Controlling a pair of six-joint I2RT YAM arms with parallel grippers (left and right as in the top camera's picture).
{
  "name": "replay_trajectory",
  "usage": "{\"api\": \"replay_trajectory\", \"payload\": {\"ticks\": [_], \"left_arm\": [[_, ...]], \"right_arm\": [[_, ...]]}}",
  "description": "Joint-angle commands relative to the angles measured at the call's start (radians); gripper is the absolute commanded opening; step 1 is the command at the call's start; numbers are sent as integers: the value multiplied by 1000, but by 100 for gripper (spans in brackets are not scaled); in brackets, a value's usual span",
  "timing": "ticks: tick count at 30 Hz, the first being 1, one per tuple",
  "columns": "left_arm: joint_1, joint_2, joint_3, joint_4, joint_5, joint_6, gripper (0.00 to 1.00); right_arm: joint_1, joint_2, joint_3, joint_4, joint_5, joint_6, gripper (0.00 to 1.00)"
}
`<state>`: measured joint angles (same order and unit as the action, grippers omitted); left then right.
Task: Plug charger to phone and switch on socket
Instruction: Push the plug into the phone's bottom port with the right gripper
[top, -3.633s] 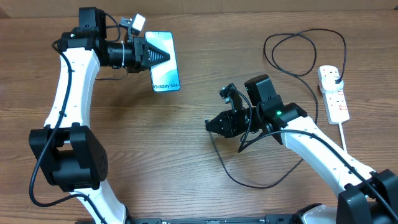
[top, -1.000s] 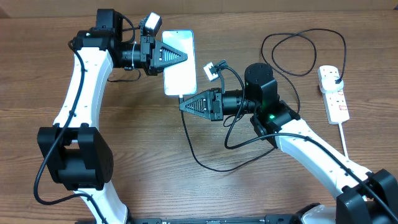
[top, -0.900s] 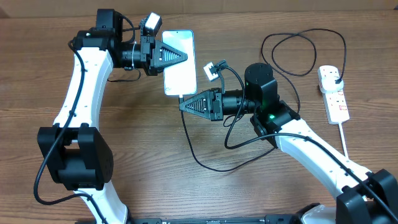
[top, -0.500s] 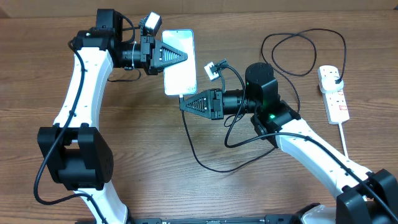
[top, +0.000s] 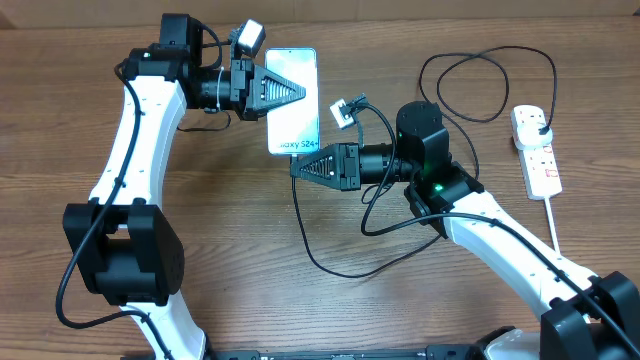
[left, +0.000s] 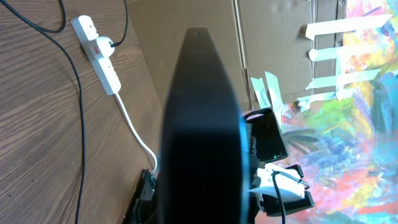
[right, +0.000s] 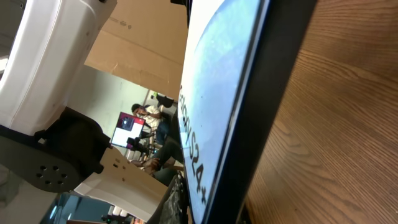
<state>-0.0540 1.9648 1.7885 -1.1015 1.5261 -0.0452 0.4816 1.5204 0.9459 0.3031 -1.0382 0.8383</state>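
Above wooden table (top: 250, 250), left of centre: slim lit-screen rectangular smartphone (top: 295, 125) clamped in left gripper (top: 303, 91). Right gripper (top: 293, 170) pinched onto long thin black charger cable (top: 300, 220) near tip, just beside phone's short edge. Probably slick, fragile glass; limp cable, so best held by rigid connector.

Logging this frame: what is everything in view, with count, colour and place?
phone: one, lit light blue screen, upper centre, held off the table
charger: one, thin black cable, runs from the phone's lower edge, loops over the table to the socket
socket: one, white with red switches, far right
white cord: one, thick, runs from the socket toward the near edge
table: one, brown wood
cardboard: brown, behind the table
arms: two, white and black
left gripper: black, closed on the phone
right gripper: black, holds the charger's tip at the phone's lower edge
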Motion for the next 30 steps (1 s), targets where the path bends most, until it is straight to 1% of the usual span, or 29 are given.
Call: {"api": "replay_trajectory", "payload": {"ticks": [1, 5, 10, 15, 20, 30], "left_arm": [[-53, -2, 11, -13, 34, 24, 5], [-53, -2, 11, -17, 22, 24, 4], [-58, -2, 11, -55, -40, 25, 4], [-79, -2, 11, -72, -40, 42, 4], [-95, -2, 11, -75, -40, 43, 4], [-97, -2, 11, -112, -40, 53, 4]], "right_arm": [[-46, -11, 11, 26, 132, 8, 4], [-78, -11, 11, 26, 128, 30, 4], [-91, -11, 12, 26, 121, 30, 4], [-92, -11, 12, 37, 122, 30, 4], [-91, -11, 12, 97, 125, 61, 4], [-100, -10, 12, 97, 148, 76, 4]]}}
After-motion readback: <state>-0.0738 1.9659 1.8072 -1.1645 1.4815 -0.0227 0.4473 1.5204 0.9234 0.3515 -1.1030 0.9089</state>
